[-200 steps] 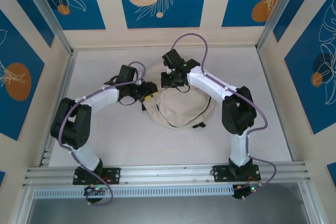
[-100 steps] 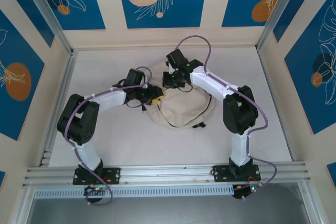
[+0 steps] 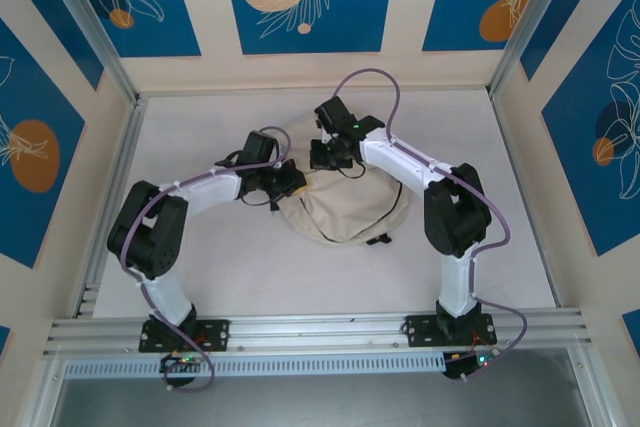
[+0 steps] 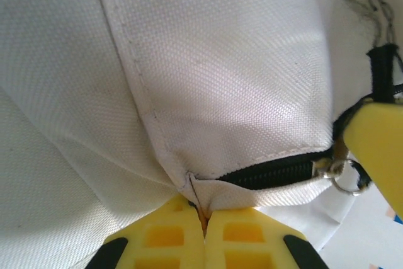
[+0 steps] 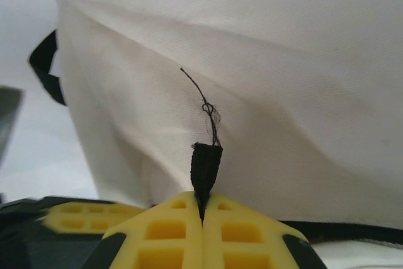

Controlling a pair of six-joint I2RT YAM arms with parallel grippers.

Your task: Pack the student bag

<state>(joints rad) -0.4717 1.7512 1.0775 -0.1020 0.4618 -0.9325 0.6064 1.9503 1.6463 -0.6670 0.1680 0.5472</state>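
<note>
A cream student bag (image 3: 345, 209) lies slumped on the white table (image 3: 220, 247), a little right of the middle and between the two arms, with black strap ends poking out at its near edge. Both arms bend inward and meet at the bag's left side.

The left gripper (image 3: 292, 185) sits at the bag's left rim. From its wrist camera, its yellow fingers (image 4: 170, 237) are pressed together on a small fold of the cream fabric, right where a stitched seam comes down to the end of the black zipper (image 4: 271, 173). A small metal ring (image 4: 343, 177) hangs at the zipper's right end, beside a blurred yellow shape that I cannot identify.

The right gripper (image 3: 325, 155) is over the bag's left part, just beside the left one. From its wrist camera, its yellow fingers (image 5: 245, 237) are closed tight, pinching a short black webbing tab (image 5: 206, 167) that stands upright against the bag's cloth. A loose black thread (image 5: 204, 102) curls up from the top of the tab. A black strap loop (image 5: 44, 67) shows at the left side of the bag there.
</note>
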